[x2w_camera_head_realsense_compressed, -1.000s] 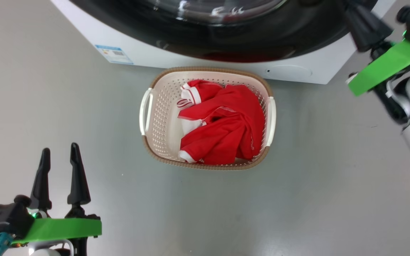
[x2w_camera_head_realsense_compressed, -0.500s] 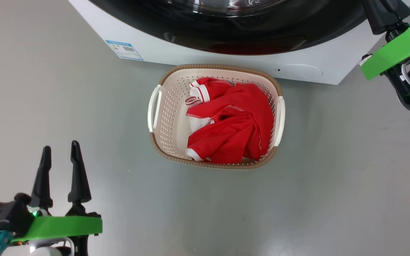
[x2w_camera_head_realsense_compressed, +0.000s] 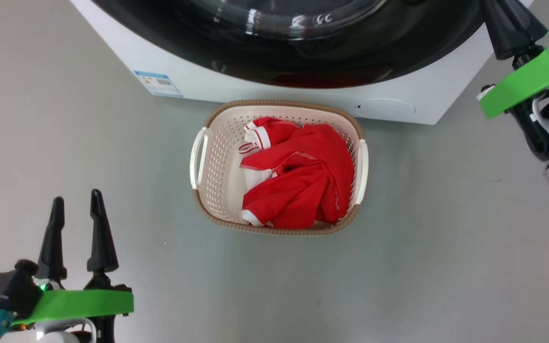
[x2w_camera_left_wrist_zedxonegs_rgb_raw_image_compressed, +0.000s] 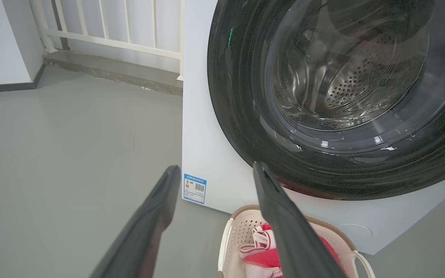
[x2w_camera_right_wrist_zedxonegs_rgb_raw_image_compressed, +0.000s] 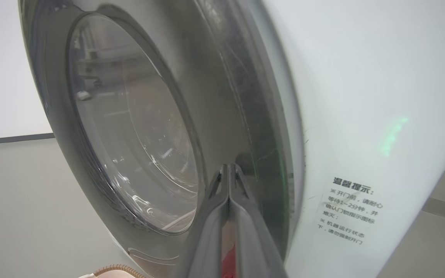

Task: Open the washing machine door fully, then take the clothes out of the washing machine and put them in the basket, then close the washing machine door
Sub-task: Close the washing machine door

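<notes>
I see the big white boxy washing machine point(x2w_camera_head_realsense_compressed: 198, 78) across the top of the head view. Its round door with a shiny black rim and clear glass point(x2w_camera_head_realsense_compressed: 303, 66) sits flat against it. Just below, on the grey floor point(x2w_camera_head_realsense_compressed: 446, 238), stands the small cream plastic basket point(x2w_camera_head_realsense_compressed: 217, 157) with the bright red clothes point(x2w_camera_head_realsense_compressed: 303, 176) inside. My left tool point(x2w_camera_head_realsense_compressed: 76, 196), lower left, has its fingers apart and holds nothing. My right tool point(x2w_camera_right_wrist_zedxonegs_rgb_raw_image_compressed: 229, 166) has its fingers pressed together by the door's rim.

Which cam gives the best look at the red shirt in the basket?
Head view: the whole red fabric garment with white trim lies in the cream perforated plastic basket. Left wrist view catches a corner beside the left pincer's finger. Right wrist view: a vague red sliver.
</notes>
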You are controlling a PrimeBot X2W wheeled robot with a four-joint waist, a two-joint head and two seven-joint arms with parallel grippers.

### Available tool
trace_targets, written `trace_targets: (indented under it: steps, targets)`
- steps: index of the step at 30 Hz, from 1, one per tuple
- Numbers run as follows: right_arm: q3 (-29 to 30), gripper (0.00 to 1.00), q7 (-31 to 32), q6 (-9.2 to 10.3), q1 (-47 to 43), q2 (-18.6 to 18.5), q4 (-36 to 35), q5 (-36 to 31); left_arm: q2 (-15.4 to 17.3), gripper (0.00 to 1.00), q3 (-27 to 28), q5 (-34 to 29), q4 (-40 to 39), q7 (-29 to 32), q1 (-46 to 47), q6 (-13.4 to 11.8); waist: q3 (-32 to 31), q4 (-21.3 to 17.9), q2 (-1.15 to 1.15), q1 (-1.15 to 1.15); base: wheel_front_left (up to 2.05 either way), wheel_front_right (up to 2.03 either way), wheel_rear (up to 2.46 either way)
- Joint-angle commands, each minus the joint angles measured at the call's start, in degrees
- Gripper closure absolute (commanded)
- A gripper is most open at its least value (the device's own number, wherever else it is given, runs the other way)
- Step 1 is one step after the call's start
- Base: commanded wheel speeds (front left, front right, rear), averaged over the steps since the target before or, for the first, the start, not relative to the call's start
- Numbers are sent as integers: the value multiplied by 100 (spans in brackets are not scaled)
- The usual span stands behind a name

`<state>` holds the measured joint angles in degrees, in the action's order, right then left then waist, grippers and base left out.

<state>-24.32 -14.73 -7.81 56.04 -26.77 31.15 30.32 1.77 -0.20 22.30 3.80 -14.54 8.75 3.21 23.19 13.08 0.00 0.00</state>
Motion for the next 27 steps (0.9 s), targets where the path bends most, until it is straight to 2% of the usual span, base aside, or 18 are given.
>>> trace_targets:
  steps: [1, 18, 27]
  targets:
    - [9, 0, -27, 32, -253, 99, -198, -100, 110, 0, 232, -77, -105, -46, -7, -15, -126, -89, 0, 0, 0, 0, 0]
    - [231, 0, -27, 32, -1607, 526, -858, -199, 110, 0, 368, -282, -89, -46, -285, 40, -945, -571, 0, 0, 0, 0, 0]
    - [727, 0, -27, 32, -2329, 823, -1253, -363, 110, 0, 440, -407, -80, -46, -410, 66, -1298, -860, 0, 0, 0, 0, 0]
